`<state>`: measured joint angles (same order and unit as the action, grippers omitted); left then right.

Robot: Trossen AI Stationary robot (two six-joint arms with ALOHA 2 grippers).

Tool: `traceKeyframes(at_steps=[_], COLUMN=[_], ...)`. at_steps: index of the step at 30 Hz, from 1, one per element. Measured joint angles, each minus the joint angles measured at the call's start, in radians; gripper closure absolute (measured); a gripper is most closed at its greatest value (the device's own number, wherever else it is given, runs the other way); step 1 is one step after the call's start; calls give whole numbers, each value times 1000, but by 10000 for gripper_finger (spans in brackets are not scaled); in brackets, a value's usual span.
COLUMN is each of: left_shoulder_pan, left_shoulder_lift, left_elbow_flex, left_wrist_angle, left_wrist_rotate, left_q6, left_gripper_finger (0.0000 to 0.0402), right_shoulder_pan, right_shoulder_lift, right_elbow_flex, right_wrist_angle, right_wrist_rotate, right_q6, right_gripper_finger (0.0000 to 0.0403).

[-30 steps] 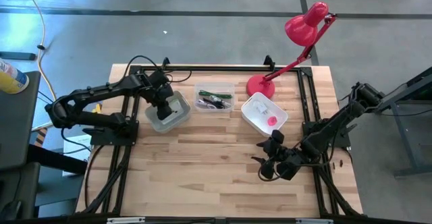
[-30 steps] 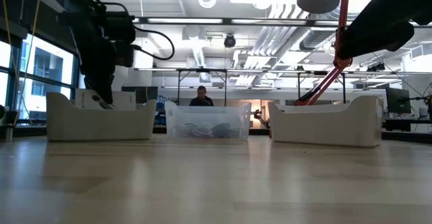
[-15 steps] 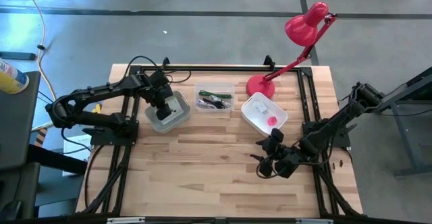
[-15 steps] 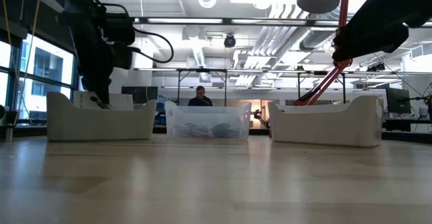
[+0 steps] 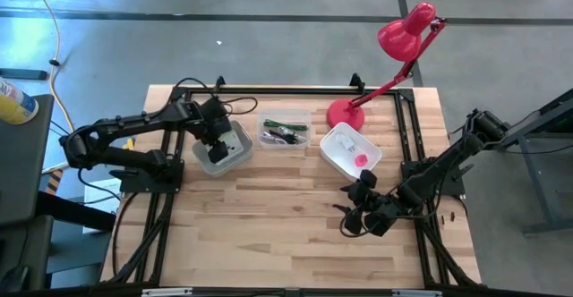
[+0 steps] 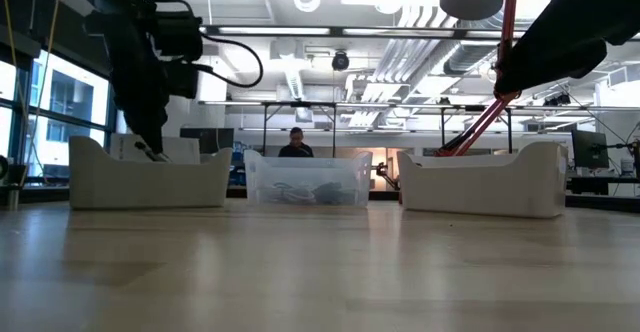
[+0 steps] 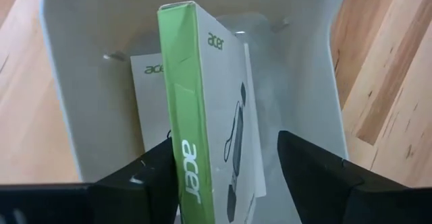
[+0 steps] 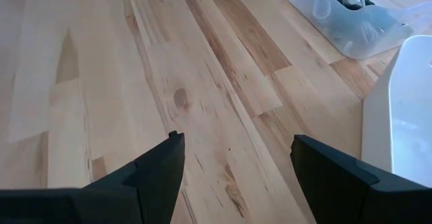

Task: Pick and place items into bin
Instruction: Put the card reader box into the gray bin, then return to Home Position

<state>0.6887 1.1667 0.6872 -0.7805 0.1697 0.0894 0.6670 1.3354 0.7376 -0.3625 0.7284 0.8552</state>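
- Left gripper point(image 7: 226, 177) sits over the grey bin point(image 5: 221, 148), left of centre, jaws spread wide around the green-and-white box point(image 7: 206, 109), which stands inside on edge.
- Looks like the drop-off step; next it should lift clear.
- Right gripper point(image 8: 236, 163) is wide open and empty, lower right.

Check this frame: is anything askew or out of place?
Yes. In the left bin, a green-edged box stands on edge, leaning on a flat card, between the open fingers of the left gripper. Nothing else stands out.
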Motion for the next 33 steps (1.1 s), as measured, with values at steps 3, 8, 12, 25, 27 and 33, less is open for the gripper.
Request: traceKeyframes(at_steps=[3, 8, 12, 25, 27, 33], left_shoulder_pan=[-35, -87, -117, -231, -231, -231], left_shoulder_lift=[0, 0, -1, -12, -12, -12], left_elbow_flex=[1, 1, 1, 195, 226, 315], left_wrist_angle=[2, -14, -14, -199, -231, -274], left_wrist_rotate=[-36, -118, -168, -415, -427, -404], left_q6=[-28, -66, -103, -130, -121, -92], left_gripper_finger=[196, 206, 205, 203, 203, 202], right_shoulder_pan=[0, 0, 0, 0, 0, 0], right_shoulder_lift=[0, 0, 0, 0, 0, 0], right_elbow_flex=[0, 0, 0, 0, 0, 0], right_wrist_angle=[-10, -23, -23, -43, -45, -37], right_wrist_rotate=[1, 2, 1, -1, -1, 0], right_q6=[-2, -2, -1, -5, -6, -1], right_gripper_finger=[144, 144, 144, 144, 144, 144])
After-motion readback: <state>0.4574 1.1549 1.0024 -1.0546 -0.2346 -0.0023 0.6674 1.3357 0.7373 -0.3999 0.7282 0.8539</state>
